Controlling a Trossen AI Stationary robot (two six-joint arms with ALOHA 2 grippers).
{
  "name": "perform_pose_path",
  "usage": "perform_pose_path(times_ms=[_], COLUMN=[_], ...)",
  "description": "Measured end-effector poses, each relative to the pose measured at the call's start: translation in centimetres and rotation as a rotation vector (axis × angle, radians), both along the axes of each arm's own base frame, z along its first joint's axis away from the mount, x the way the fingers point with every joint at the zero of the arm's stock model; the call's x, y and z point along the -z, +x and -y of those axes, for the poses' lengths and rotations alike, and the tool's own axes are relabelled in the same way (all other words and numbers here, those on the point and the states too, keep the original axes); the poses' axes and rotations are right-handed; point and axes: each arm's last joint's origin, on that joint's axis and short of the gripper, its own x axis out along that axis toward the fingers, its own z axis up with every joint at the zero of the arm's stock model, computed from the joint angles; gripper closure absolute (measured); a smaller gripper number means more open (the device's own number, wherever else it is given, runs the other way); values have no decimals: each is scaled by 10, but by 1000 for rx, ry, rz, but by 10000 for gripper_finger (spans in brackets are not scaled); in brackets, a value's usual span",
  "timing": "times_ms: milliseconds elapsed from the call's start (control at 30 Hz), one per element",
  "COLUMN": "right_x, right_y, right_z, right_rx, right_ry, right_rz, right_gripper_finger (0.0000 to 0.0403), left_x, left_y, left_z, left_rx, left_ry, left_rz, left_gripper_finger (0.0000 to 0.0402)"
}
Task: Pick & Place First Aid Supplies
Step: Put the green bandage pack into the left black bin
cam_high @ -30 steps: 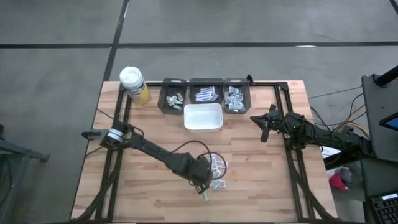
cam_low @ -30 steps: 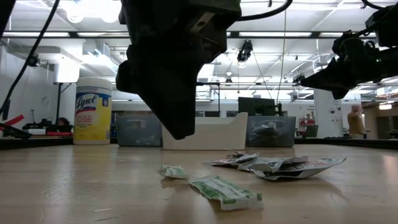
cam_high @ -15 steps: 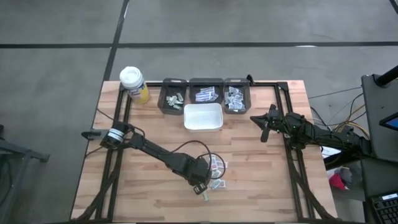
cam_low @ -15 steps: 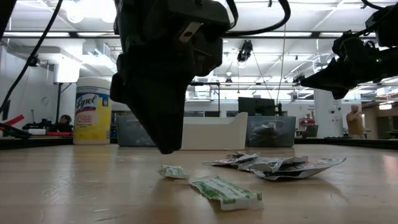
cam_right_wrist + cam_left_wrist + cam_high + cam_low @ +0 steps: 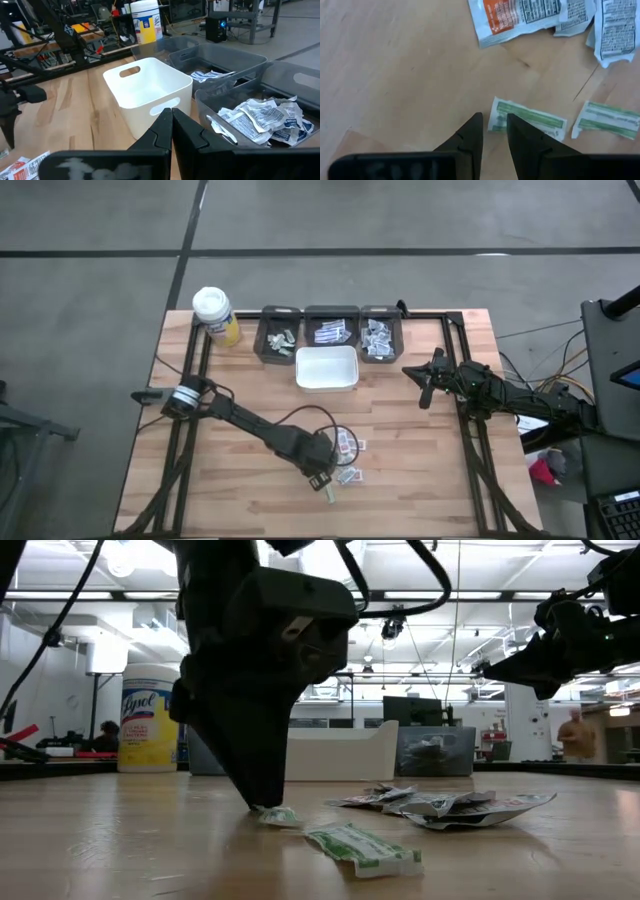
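Note:
Several first aid packets (image 5: 348, 446) lie loose on the wooden table near its front middle, white with red and green print. A small green-striped packet (image 5: 527, 117) lies flat beside a second one (image 5: 607, 120). My left gripper (image 5: 493, 122) points steeply down over the small packet's end (image 5: 275, 815), fingers a little apart, one on each side of that end. My right gripper (image 5: 424, 383) hangs shut and level at the table's right, aimed at the bins. My left gripper comes from above, tips down at the table, straddling the green-striped packet's short end (image 5: 495, 114). The packet lies flat on the wood. Whether the fingertips (image 5: 260, 802) touch it, I cannot tell.
A white bin (image 5: 326, 367) stands at the far middle, with three grey bins (image 5: 331, 330) of sorted packets behind it. A yellow wipes canister (image 5: 215, 315) stands at the far left. A black cable loops over the table by the left arm.
My left gripper has sunk toward the table, its tips coming down from well above onto the end of the small green-striped packet. The gap between its fingers looks unchanged. The packets lie where they were.

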Motion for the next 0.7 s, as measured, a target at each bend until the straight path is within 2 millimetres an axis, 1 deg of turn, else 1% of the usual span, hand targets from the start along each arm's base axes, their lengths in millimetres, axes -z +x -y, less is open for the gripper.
perform_pose_path(times_ms=[200,367,533,700], right_x=[0,0,0,0], right_y=[0,0,0,0], right_z=[0,0,0,0], right_rx=[0,0,0,0], right_ry=[0,0,0,0], right_rz=[0,0,0,0], right_gripper_finger=[394,394,394,394], left_x=[14,21,26,29], left_y=[-6,-11,-14,-23], left_z=[-4,-6,-8,-16], left_rx=[-43,-80,-84,-107], left_ry=[-13,5,55,168], left_rz=[6,-13,-20,-102], left_gripper_finger=[316,324,350,390])
